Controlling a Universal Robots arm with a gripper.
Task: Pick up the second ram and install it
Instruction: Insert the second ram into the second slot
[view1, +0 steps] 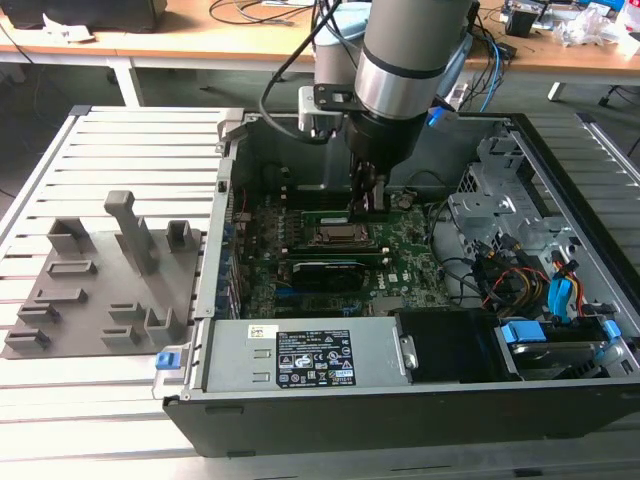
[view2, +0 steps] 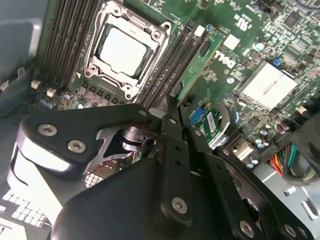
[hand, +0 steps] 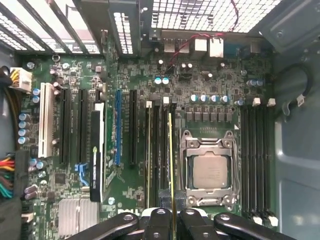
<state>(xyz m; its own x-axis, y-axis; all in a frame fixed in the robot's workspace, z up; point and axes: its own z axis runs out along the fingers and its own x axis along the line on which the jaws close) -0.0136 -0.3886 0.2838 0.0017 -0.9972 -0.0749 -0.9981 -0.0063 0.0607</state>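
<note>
My gripper (view1: 367, 200) is down inside the open computer case (view1: 560, 180), just behind the CPU socket (view1: 338, 237). It is shut on the second ram (hand: 171, 160), a thin green stick seen edge-on in the first wrist view. The stick runs along a memory slot right beside the CPU socket (hand: 209, 170). In the second wrist view the ram (view2: 200, 65) stands on edge over the slots next to the socket (view2: 125, 50), its near end between my fingertips (view2: 175, 112). Whether it is seated in the slot I cannot tell.
Another thin stick (hand: 148, 155) stands in a slot two rows over. A wider black card (hand: 97, 150) sits in an expansion slot. The power supply (view1: 310, 355) and cables (view1: 510, 280) crowd the case's near side. A gray holder plate (view1: 100, 290) lies at the exterior view's left.
</note>
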